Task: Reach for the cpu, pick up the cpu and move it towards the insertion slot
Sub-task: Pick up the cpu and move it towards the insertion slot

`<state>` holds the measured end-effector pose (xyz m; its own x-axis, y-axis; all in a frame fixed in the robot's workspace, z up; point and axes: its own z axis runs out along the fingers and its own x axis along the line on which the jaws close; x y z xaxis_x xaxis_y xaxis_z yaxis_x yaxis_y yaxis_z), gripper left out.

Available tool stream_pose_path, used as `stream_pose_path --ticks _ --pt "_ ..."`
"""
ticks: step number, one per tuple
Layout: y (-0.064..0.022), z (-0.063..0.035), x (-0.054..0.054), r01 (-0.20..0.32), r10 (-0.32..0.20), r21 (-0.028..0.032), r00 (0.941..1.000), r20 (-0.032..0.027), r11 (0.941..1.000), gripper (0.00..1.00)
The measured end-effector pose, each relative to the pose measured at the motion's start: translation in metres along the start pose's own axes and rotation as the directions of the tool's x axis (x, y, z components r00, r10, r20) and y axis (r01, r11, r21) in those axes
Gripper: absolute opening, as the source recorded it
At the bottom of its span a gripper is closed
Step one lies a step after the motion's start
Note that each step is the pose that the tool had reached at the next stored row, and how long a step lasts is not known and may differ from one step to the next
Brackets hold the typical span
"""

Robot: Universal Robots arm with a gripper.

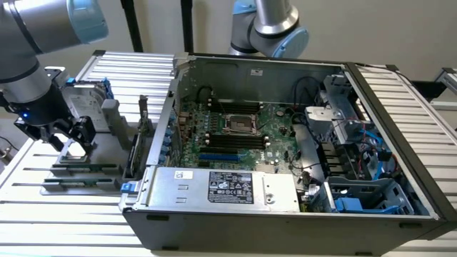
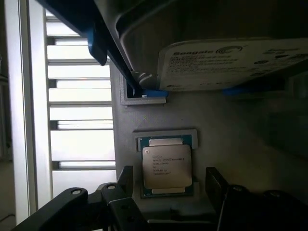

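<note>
field notes, arm at the bench.

- landmark: the open computer case [image 1: 214, 227]. everything below is placed against it.
- gripper [image 1: 70, 141] hangs outside the case, off its wall on the exterior view's left, over a grey parts tray [image 1: 43, 184]. fingers spread wide, nothing between the pads.
- the cpu [image 2: 163, 166] lies flat in a shallow square pocket of that tray, also outside the case on that same side. silver top up, printed lettering showing, greenish rim all round.
- in the wrist view one dark finger [image 2: 126, 177] stands off each flank of the chip, so it is framed between them and not touched, as far as i can judge. how high the tips sit above the tray is hard to read in the dim light.
- a hard drive [image 2: 231, 60] with blue bracket stands just past the chip, outside the case too.
- the insertion slot [image 1: 239, 124] is inside the case, near the middle of the board, frame open, dark centre, well apart from the gripper.

step in hand, my reading: the reach is about done; the chip is not picked up. a grasp from here would call for a straight descent with the chip kept centred, closing on its thin edges without tipping it in the pocket.
</note>
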<state>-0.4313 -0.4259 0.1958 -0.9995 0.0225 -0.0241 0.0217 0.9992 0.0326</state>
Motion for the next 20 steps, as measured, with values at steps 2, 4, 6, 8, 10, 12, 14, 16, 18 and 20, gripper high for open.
stream_pose_path --ticks 2,4,6,8,10,12,14,16,18,20 --pt "0.0000 0.0011 0.0001 -0.003 0.003 0.0002 1.0000 -0.0002 1.0000 0.71" --pt "0.0000 0.0024 0.0002 -0.003 0.003 0.0002 1.0000 -0.0002 1.0000 0.71" --pt "0.0001 0.0032 0.0000 -0.003 0.003 0.0002 1.0000 -0.0002 1.0000 0.71" --pt "0.0000 0.0036 -0.0010 -0.003 0.003 -0.0004 1.0000 -0.0002 1.0000 0.71" --pt "0.0000 0.0040 -0.0015 -0.003 0.003 -0.0012 1.0000 -0.0007 1.0000 0.71" --pt "0.0000 0.0044 -0.0016 -0.003 0.003 -0.0020 1.0000 -0.0017 1.0000 0.71" --pt "0.0000 0.0050 -0.0017 -0.003 0.003 -0.0029 1.0000 -0.0028 1.0000 0.71" --pt "0.0000 0.0057 -0.0017 -0.003 0.003 -0.0040 1.0000 -0.0043 1.0000 0.71" --pt "-0.0001 0.0061 -0.0016 -0.003 0.003 -0.0047 1.0000 -0.0059 1.0000 0.71" --pt "-0.0001 0.0063 -0.0017 -0.003 0.003 -0.0053 1.0000 -0.0079 1.0000 0.71"
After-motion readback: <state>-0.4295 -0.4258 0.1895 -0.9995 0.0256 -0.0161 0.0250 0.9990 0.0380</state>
